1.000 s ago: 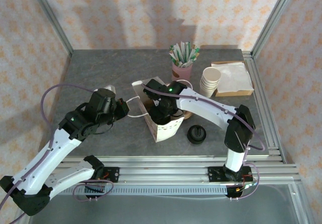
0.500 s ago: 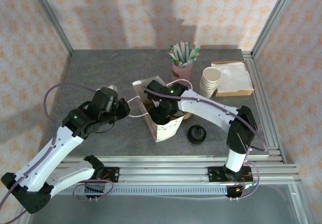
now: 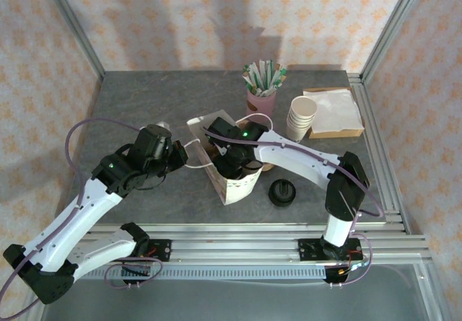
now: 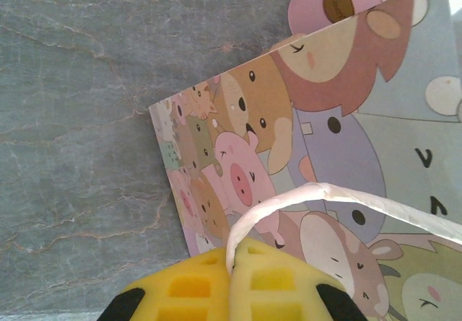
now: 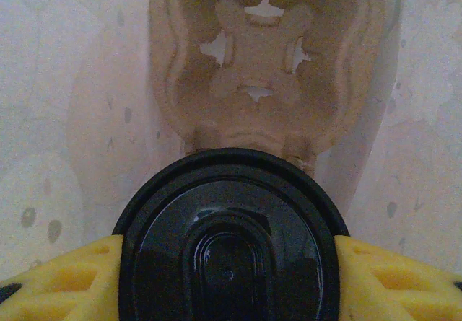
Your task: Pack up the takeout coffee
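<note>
Right gripper [image 5: 229, 281] clamps takeout coffee [image 5: 229, 220] upright inside bag [image 4: 289, 155], carrier slot [image 5: 256, 61] just beyond; left gripper [image 4: 231, 286] pinches handle [image 4: 346, 195].

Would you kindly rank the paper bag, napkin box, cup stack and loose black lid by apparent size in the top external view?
1. paper bag
2. napkin box
3. cup stack
4. loose black lid, clearly smaller than the stack
</note>
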You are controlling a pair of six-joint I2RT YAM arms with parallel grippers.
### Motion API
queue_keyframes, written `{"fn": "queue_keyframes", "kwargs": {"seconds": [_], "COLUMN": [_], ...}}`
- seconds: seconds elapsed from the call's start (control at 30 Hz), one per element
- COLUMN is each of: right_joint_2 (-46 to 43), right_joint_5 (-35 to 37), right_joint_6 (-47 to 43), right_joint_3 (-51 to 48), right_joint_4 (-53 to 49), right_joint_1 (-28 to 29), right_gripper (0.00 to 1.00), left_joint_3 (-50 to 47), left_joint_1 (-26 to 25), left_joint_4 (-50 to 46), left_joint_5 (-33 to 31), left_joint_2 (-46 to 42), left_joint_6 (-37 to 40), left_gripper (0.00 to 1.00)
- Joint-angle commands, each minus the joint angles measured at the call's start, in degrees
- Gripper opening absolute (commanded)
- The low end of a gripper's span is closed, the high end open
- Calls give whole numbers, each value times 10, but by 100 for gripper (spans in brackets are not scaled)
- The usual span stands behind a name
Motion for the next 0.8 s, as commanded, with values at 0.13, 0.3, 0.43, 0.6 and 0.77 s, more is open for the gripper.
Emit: {"fn": "queue_keyframes", "kwargs": {"seconds": [0.13, 0.3, 0.43, 0.6, 0.77], "right_joint_2": [46, 57, 68, 62, 27], "right_joint_5": [29, 29, 30, 34, 26], "right_joint_6": [-30, -42, -46, -41, -33], "right_joint_3": [-37, -40, -41, -38, -25], "right_joint_4": [-61, -69, -75, -71, -53], "right_joint_1": [11, 16, 18, 18, 14], "right_gripper": [56, 56, 56, 56, 56], "left_joint_3": [7, 8, 8, 12, 18], "left_joint_1": [-4, -4, -4, -4, -4], "left_joint_4": [-4, -4, -4, -5, -8], "left_joint_5": [-11, -11, -12, -14, -15], "left_joint_2": [5, 7, 9, 8, 5], "left_joint_6": [7, 9, 9, 10, 11], "left_gripper": [0, 0, 0, 0, 0]}}
